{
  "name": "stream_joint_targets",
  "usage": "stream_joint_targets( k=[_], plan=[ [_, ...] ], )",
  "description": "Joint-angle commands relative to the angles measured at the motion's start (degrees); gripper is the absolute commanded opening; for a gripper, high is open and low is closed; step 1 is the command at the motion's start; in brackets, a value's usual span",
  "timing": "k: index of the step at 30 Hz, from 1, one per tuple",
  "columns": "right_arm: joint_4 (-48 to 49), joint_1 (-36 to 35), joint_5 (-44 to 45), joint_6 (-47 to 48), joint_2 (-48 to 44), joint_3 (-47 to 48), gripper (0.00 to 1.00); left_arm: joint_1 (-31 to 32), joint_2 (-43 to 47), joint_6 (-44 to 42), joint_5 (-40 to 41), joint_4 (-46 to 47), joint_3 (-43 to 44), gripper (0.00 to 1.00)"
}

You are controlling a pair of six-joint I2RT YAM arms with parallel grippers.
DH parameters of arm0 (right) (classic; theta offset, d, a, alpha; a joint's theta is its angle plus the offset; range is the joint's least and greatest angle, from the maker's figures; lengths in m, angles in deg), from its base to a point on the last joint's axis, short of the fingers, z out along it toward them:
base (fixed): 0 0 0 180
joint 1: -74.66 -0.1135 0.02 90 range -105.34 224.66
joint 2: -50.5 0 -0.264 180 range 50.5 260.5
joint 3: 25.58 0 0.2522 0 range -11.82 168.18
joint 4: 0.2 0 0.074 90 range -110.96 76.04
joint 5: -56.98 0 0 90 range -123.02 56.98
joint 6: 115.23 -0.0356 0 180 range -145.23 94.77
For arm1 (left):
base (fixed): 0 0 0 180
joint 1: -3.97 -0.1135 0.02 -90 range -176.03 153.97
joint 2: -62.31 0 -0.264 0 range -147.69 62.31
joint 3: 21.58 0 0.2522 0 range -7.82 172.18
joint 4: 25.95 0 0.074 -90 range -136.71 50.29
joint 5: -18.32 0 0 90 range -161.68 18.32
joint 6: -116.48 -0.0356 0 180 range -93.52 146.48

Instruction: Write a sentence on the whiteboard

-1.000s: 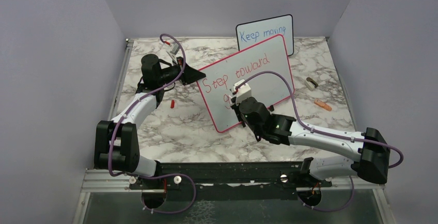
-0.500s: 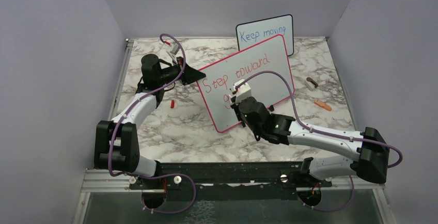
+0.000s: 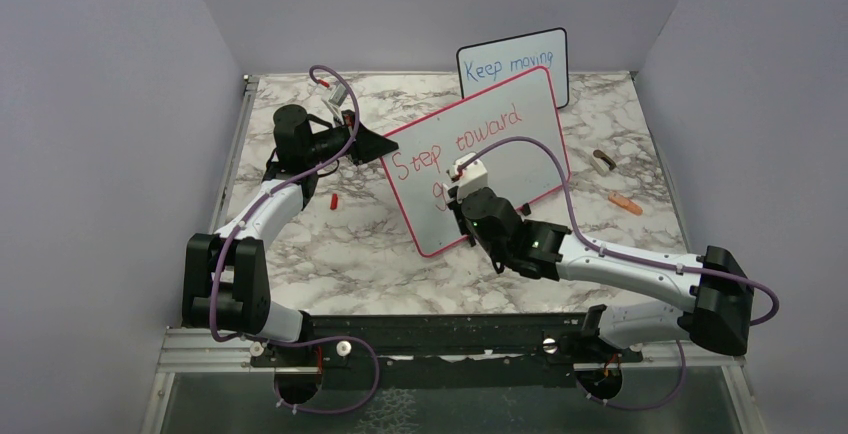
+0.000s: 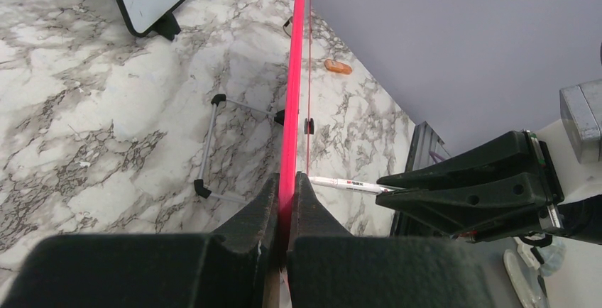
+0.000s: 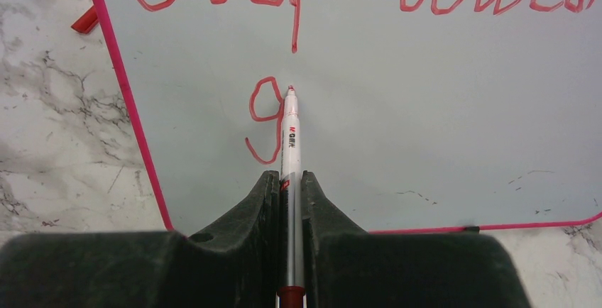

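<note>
Right wrist view: your right gripper (image 5: 289,175) is clamped on the marker (image 5: 290,138), tip at the "g" under "Step toward" in the sentence (image 5: 294,17), while your left gripper (image 4: 287,180) pinches the whiteboard (image 5: 426,109) standing on the table (image 3: 350,244).

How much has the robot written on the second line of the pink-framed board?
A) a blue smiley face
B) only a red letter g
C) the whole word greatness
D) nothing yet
B: in the right wrist view, only one red g stands under "Step toward" on the whiteboard, with the tip of the marker right beside it.
</note>
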Motion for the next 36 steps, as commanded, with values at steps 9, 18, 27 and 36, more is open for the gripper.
stream_joint_targets(
  k=[9,18,27,36],
  plan=[
    [-6.13,0.54,-1.21,-3.93,-0.86,-1.36,0.00,-0.36,-0.62,-0.97,-0.28,-3.83,0.24,0.00],
    [-7.15,0.54,-2.70,-4.65,-0.78,-1.33,0.00,-0.37,-0.59,-0.94,-0.23,-3.82,0.21,0.00],
    [-5.83,0.54,-1.53,-3.94,-1.22,-1.44,0.00,-0.36,-0.48,-0.94,-0.31,-3.83,0.20,0.00],
    [-0.95,0.54,0.73,-2.14,-0.65,-0.94,0.00,-0.31,-0.52,-0.94,-0.49,-3.83,0.20,0.00]
  ],
)
